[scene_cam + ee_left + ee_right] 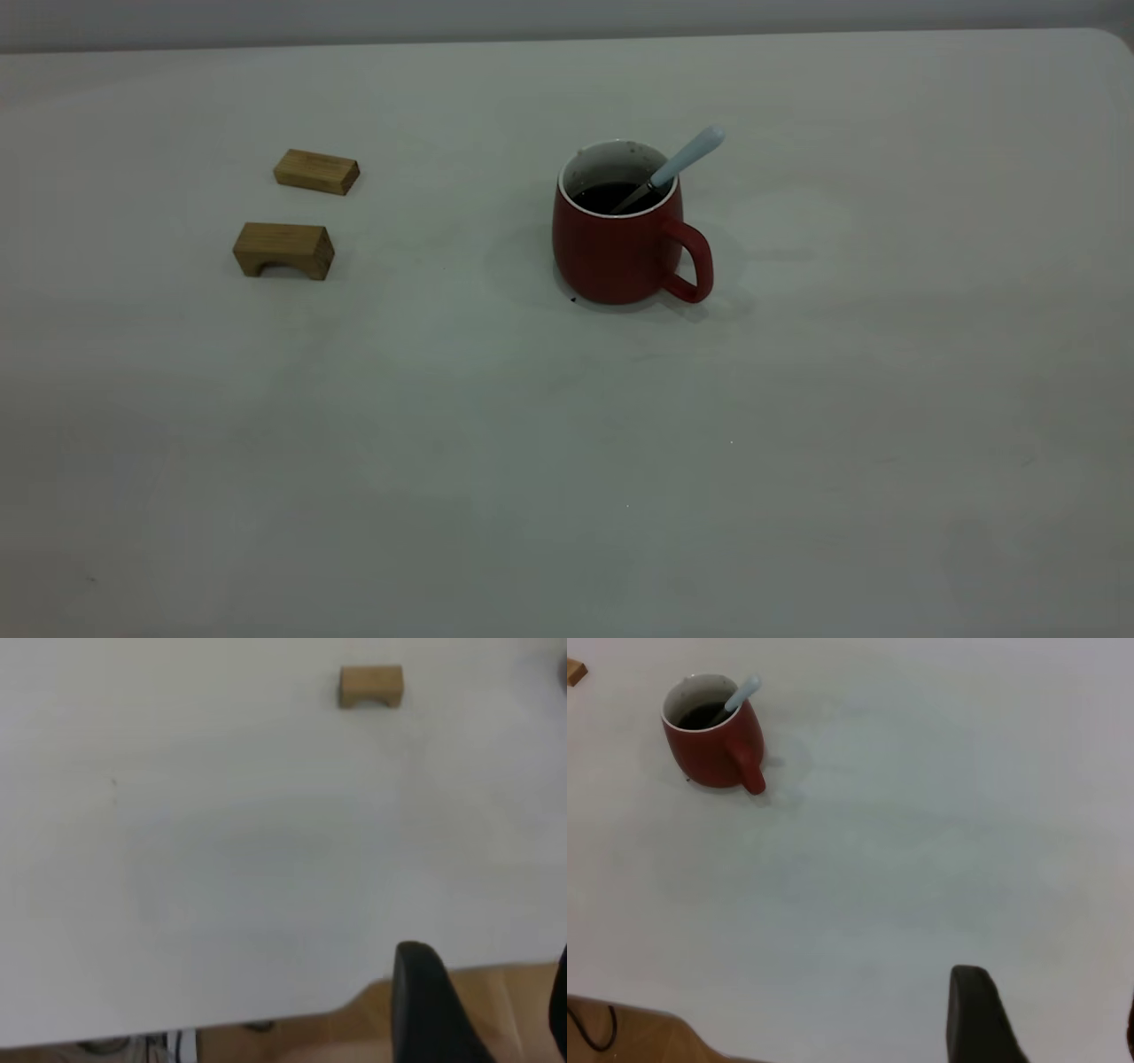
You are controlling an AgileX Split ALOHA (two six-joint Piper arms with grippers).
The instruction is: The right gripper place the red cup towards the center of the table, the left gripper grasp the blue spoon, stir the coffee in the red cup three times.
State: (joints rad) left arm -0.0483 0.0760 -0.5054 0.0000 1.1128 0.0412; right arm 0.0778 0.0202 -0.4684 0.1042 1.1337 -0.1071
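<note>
Fingers first: the left gripper [483, 1014] shows one dark finger at the near edge of its wrist view and a sliver of the other at the frame's side, a wide gap between, so spread and holding nothing. Same story for the right gripper [1050, 1019], fingers apart, empty, hanging well back from the red cup [620, 235]. Neither arm shows in the outside view.

The cup sits on the bench [567, 461] about mid-width, toward the far side, handle pointing to the right and slightly toward the camera. The blue spoon [678, 166] rests in it, bowl sunk in the coffee [607, 197], neck leaning on the rim on the handle side.

The spoon's long axis slants up out of the cup, pale blue end pointing up and to the right, beyond the rim.

The risk, as I judge it: that propped spoon is loose. Any nudge to the cup could swing it round, tip it out, or slop coffee over the rim. Two wooden blocks [301, 211] sit well left of the cup, out of trouble.
</note>
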